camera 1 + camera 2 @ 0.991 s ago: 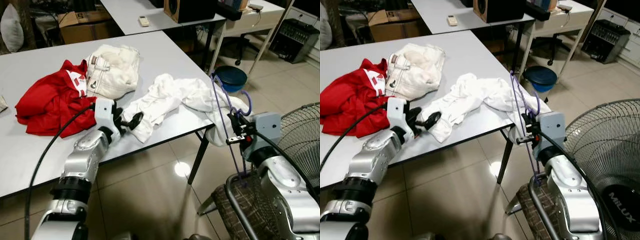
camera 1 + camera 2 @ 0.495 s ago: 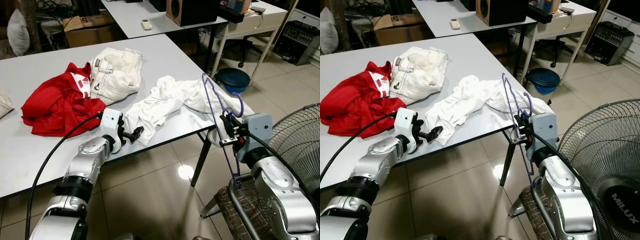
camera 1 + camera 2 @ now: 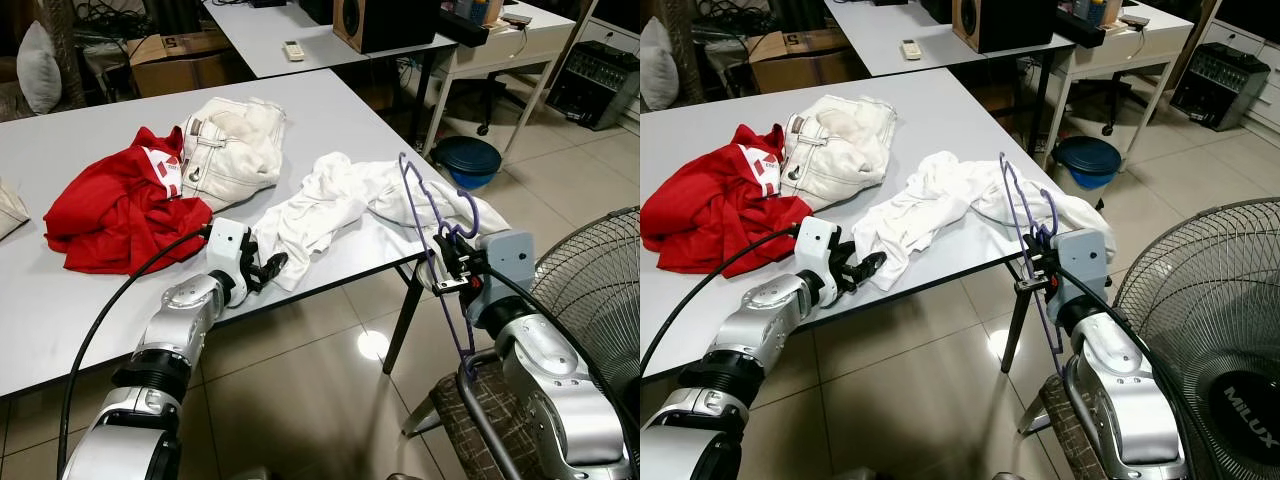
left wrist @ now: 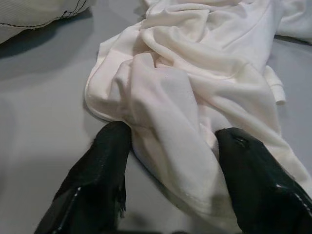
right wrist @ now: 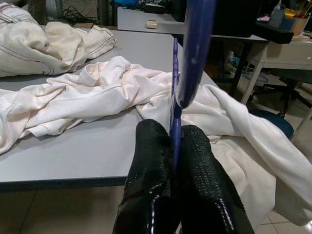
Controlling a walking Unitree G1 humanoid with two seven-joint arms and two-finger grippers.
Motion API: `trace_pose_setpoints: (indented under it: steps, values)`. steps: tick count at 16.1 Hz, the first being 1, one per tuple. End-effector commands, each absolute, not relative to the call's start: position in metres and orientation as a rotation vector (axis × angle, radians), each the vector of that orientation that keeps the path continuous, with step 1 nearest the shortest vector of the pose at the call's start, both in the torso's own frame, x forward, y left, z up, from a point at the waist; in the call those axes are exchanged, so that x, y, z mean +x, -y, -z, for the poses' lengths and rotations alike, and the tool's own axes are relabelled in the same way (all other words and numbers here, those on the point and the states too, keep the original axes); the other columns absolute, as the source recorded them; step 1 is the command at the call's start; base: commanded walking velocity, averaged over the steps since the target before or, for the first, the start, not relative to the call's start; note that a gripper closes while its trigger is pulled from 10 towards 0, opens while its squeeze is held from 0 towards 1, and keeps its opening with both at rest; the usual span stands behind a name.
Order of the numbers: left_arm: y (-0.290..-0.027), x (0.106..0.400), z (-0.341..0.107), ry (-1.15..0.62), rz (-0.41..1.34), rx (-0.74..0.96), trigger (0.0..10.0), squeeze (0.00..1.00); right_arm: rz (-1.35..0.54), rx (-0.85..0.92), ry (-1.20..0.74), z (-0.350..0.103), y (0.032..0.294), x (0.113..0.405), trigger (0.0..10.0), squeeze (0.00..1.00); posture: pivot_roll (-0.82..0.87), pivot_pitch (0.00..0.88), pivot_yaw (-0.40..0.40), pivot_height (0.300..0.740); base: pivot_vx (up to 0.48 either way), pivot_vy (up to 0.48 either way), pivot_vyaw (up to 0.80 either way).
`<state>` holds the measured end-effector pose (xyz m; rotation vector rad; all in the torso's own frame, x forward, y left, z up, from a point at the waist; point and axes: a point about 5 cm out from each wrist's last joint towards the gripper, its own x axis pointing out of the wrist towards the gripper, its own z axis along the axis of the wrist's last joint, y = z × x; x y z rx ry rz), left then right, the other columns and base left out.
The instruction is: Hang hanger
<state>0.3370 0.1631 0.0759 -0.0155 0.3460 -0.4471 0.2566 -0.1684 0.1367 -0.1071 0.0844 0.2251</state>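
We see a grey table (image 3: 80, 300) with three garments on it. Our right gripper (image 5: 170, 141) is just off the table's right corner, and its two black fingers (image 5: 151, 185) are pressed together on the thin wire of a purple hanger (image 3: 432, 240). The hanger stands upright in this grip, with its hook near the gripper and its frame rising above the table edge and reaching down toward the floor beside a brown woven chair (image 3: 480, 420). It is not hung on anything.

Our left gripper (image 4: 170, 146) lies low on the table at the near edge. Its fingers (image 4: 97, 170) are spread apart, one on each side of the near end of a white shirt (image 3: 340, 200), and they touch or almost touch the cloth; we cannot tell if they press it. The shirt stretches across the table to the right corner, where part of it hangs over the edge behind the hanger.

Further back lie a red garment (image 3: 110, 205) and cream trousers (image 3: 235, 145), touching each other. A large fan (image 3: 1200, 330) stands on the right.
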Motion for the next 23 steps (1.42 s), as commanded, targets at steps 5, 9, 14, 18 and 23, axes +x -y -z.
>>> trace_pose_setpoints:
  steps: [5, 9, 14, 18, 23]
  values:
    - [-0.16, 0.34, -0.087, -0.273, 0.487, -0.062, 0.0, 0.0, -0.243, -0.104, -0.074, -0.139, 0.163, 0.261, 10.0, 0.0, -0.15, 0.0, 0.025, 0.74, 0.0, 0.0, 0.0]
    - [-0.157, 0.349, -0.111, -0.153, 0.527, -0.097, 0.0, 0.0, -0.223, -0.091, -0.078, -0.135, 0.164, 0.261, 10.0, 0.0, -0.13, 0.0, 0.036, 0.74, 0.0, 0.0, 0.0]
    - [-0.17, 0.363, -0.152, 0.045, 0.482, -0.048, 0.0, 0.0, -0.211, -0.078, -0.068, -0.134, 0.16, 0.262, 10.0, 0.0, -0.13, 0.0, 0.059, 0.74, 0.0, 0.0, 0.0]
    - [-0.179, 0.361, -0.147, 0.032, 0.45, 0.063, 10.0, 0.08, -0.202, -0.074, -0.065, -0.133, 0.16, 0.261, 10.0, 0.0, -0.13, 0.0, 0.063, 0.74, 0.0, 0.0, 0.0]
    - [-0.186, 0.351, -0.117, -0.083, 0.426, -0.013, 10.0, 1.0, -0.21, -0.074, -0.063, -0.133, 0.157, 0.262, 10.0, 0.0, -0.13, 0.0, 0.058, 0.74, 0.0, 0.0, 0.0]
